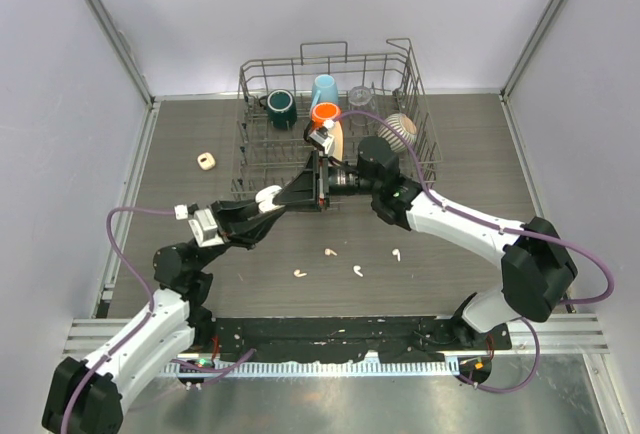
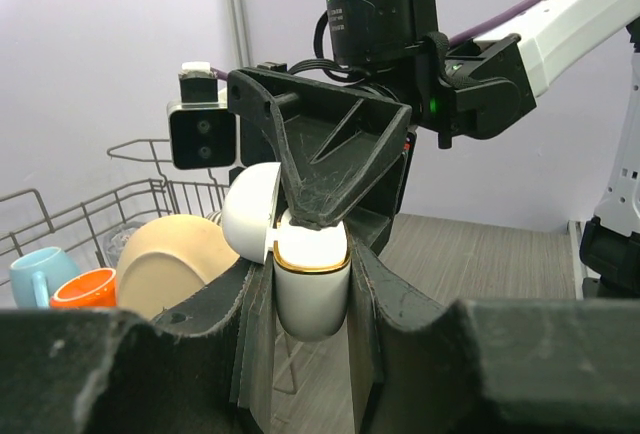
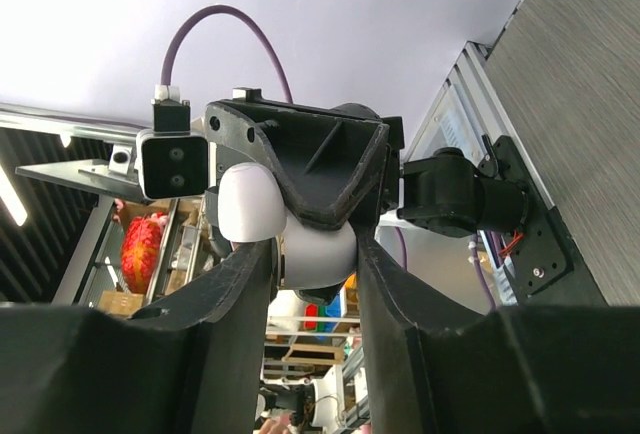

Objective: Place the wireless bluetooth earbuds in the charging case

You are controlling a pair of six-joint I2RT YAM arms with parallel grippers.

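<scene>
The top camera looks down from high above the near edge over the whole table [image 1: 470,154]. Each wrist camera sits very close, facing the other across the charging case [image 2: 310,289], which all three views share.

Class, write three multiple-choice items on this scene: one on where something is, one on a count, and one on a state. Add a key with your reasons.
1. Where do the loose earbuds lie?
A. in the rack
B. on the table
C. in a mug

2. How many earbuds are lying loose?
A. two
B. six
C. four

3. The lid of the held case is
A. open
B. shut
C. missing

Key:
1 B: the top view shows them as small white pieces on the bare wood surface.
2 C: four separate pieces can be counted there.
3 A: in the left wrist view the lid is swung to one side and the gold rim is exposed.
</scene>
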